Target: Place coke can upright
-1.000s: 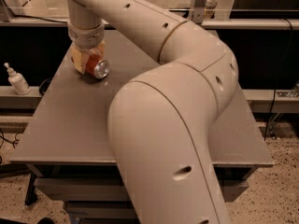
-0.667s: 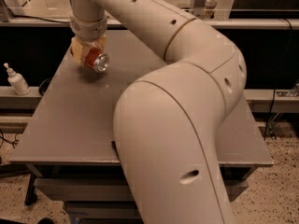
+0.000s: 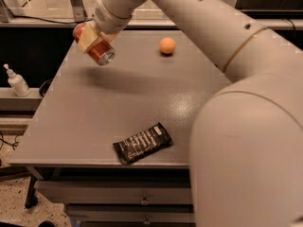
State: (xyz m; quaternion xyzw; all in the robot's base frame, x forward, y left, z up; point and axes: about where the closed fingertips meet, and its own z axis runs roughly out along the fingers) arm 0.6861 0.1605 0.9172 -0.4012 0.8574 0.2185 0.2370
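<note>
While the robot's smooth, pale arm (image 3: pixel 246 79) filled the right foreground, a round orange ball (image 3: pixel 167 45) lay far back on the matte grey table (image 3: pixel 94 122). A crinkled black wrapper (image 3: pixel 142 143) lay near the front edge. Both were well apart from the coke can (image 3: pixel 101 54). The gripper (image 3: pixel 92 41) pinched the red cylinder above the table's far left part. Its long axis was tilted, with the silver end pointing down and to the right.
</note>
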